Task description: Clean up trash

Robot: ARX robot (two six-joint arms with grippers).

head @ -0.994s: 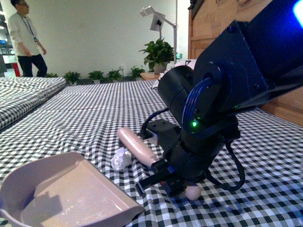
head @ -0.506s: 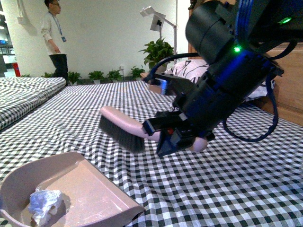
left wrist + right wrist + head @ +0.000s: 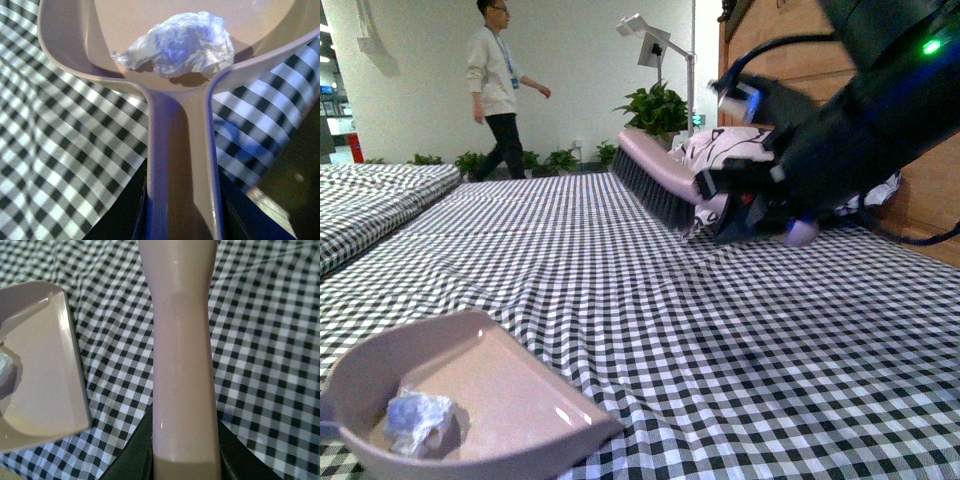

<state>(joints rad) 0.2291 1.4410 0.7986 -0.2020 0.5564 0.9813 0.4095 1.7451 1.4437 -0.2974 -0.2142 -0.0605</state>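
Trash (image 3: pixel 417 421): one small crumpled white paper ball, lying inside the pale pink dustpan (image 3: pixel 510 385), against its back wall near the handle root (left wrist view confirms it, resting just above where the handle (image 3: pixel 181 165) joins the pan).

Dustpan: sits low at the near left of the checked bedcover (image 3: pixel 720 330), open lip facing the middle of the bed.

Left claw: hidden under the dustpan handle; dark parts flank the handle on both sides, but whether they press on it I cannot tell.

Brush (image 3: pixel 660 175): pale pink back, dark bristles pointing down and left, raised well above the bedcover, well apart from the dustpan.

Right claw (image 3: pixel 745 205): pinching the brush by its handle (image 3: pixel 184 355), dark jaw parts on either side of it.

Background: patterned pillow (image 3: pixel 730 148) by the wooden headboard, potted plants (image 3: pixel 655 110), a person (image 3: pixel 500 85) walking.
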